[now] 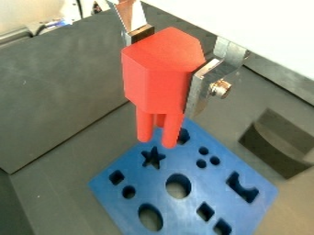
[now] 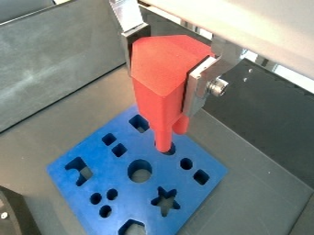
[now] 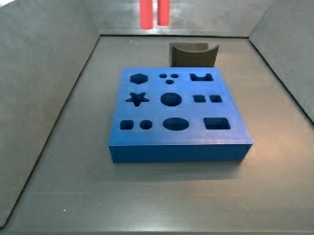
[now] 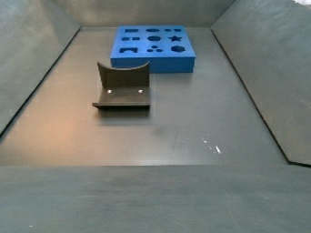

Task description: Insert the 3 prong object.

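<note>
My gripper (image 1: 172, 60) is shut on the 3 prong object (image 1: 157, 83), a bright red-pink piece with a hexagonal body and parallel prongs pointing down. Both wrist views show it (image 2: 160, 92) clamped between the silver fingers (image 2: 200, 78). It hangs above the blue block (image 1: 208, 188), with the prong tips still well clear of it. In a side view only the prongs (image 3: 153, 11) show, at the picture's top edge, behind the block (image 3: 185, 151). The gripper is out of frame in both side views.
The blue block (image 4: 152, 62) has several cut-outs: a star, circles, squares, a hexagon. The dark fixture (image 4: 123, 87) with a curved wall stands on the floor apart from the block; it also shows in other views (image 3: 193, 53) (image 1: 280, 139). Grey sloping walls enclose the floor.
</note>
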